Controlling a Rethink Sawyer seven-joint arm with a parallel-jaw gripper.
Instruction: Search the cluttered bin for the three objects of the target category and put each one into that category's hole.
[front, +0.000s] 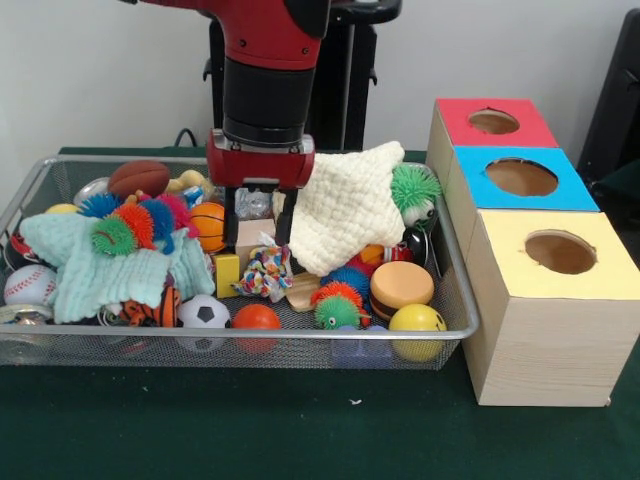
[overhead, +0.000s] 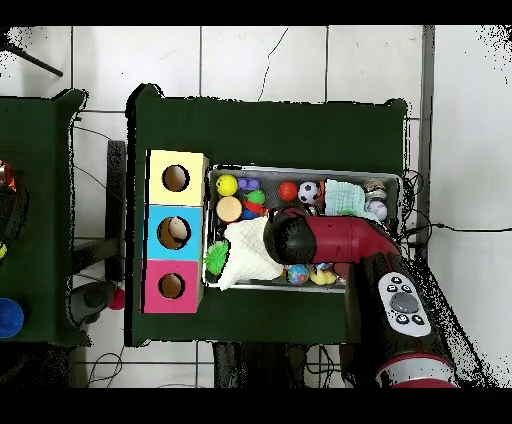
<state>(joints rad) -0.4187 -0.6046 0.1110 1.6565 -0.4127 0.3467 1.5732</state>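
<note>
The silver wire mesh bin (front: 300, 338) is full of toys and lies left of three wooden boxes with round holes in red (front: 495, 120), blue (front: 520, 176) and yellow (front: 560, 252) tops. My gripper (front: 258, 222) points down into the middle of the bin. It is open, with its black fingers (front: 232, 215) on either side of a tan block (front: 254, 238). A cream knitted cloth (front: 350, 205) lies heaped right beside the gripper. In the overhead view the arm (overhead: 340, 245) hides the gripper.
In the bin are a mint cloth (front: 110, 268) under spiky balls, a brown football (front: 138, 178), a basketball (front: 207, 225), a soccer ball (front: 204, 312), an orange ball (front: 256, 318), a yellow ball (front: 417, 320), a burger toy (front: 400, 285), and a green spiky ball (front: 413, 187).
</note>
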